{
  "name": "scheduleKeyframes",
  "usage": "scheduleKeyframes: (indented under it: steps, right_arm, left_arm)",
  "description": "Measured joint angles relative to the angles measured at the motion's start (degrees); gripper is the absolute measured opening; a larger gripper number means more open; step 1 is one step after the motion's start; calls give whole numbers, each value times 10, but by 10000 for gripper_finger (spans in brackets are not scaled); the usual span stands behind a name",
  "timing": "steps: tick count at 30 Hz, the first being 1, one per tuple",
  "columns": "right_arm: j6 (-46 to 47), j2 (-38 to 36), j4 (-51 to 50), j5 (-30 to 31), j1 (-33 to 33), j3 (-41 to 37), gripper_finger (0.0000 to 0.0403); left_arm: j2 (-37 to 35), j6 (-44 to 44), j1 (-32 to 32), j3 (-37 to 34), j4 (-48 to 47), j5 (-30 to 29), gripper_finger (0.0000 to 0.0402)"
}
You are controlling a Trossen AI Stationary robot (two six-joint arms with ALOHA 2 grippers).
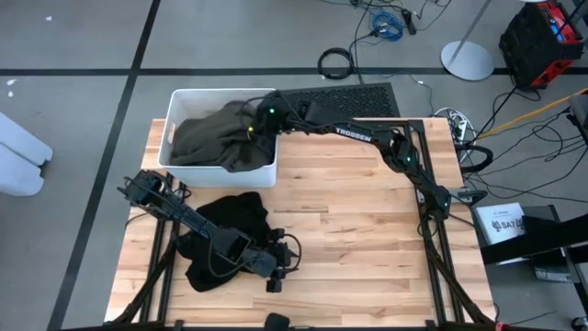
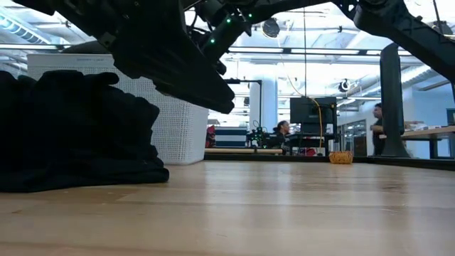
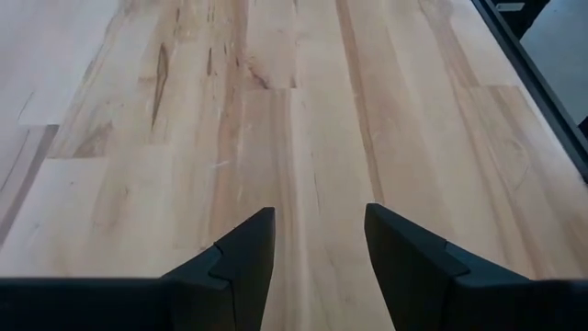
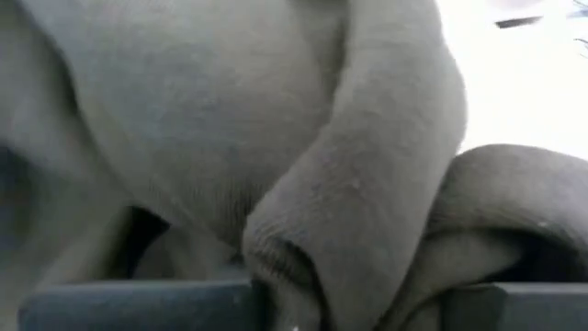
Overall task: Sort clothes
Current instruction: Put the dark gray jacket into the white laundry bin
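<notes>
1. Clothes lie in two places: an olive-brown garment [image 1: 213, 138] fills the white bin [image 1: 266, 171] at the far left of the wooden surface [image 1: 367, 239], and a pile of black garments [image 1: 241, 219] sits on the surface just in front of the bin.
2. The right arm reaches across from the right side, and its right hand [image 1: 260, 117] is down in the bin, at the olive-brown garment.
3. In the right wrist view a thick fold of the olive-brown cloth [image 4: 349, 230] sits between the two fingers, which stand only a little apart. It looks as if the fold is pinched there, though the view is too close to be sure the grip is firm.
4. The left arm lies over the black pile, with the left hand [image 1: 278, 272] at the pile's near right edge, low over bare wood.
5. The left wrist view shows its fingers [image 3: 243, 267] partly open with nothing between them, only wooden boards beyond.
6. From the low view the black pile [image 2: 71, 135] rests on the surface, with the bin's white wall [image 2: 181, 131] just behind it.
</notes>
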Motion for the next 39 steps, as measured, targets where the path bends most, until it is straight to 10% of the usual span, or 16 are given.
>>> scheduleKeyframes:
  steps: [17, 27, 39]
  right_arm:
    - [-62, -130, -338, 145, 7, -1, 60]
    - [-2, -180, -259, 3, 23, -1, 59]
    - [23, -57, -61, -14, 42, -1, 59]
  left_arm:
    - [0, 12, 4, 0, 0, 4, 180]
    - [0, 11, 4, 0, 9, 5, 180]
    - [0, 11, 4, 0, 18, 8, 180]
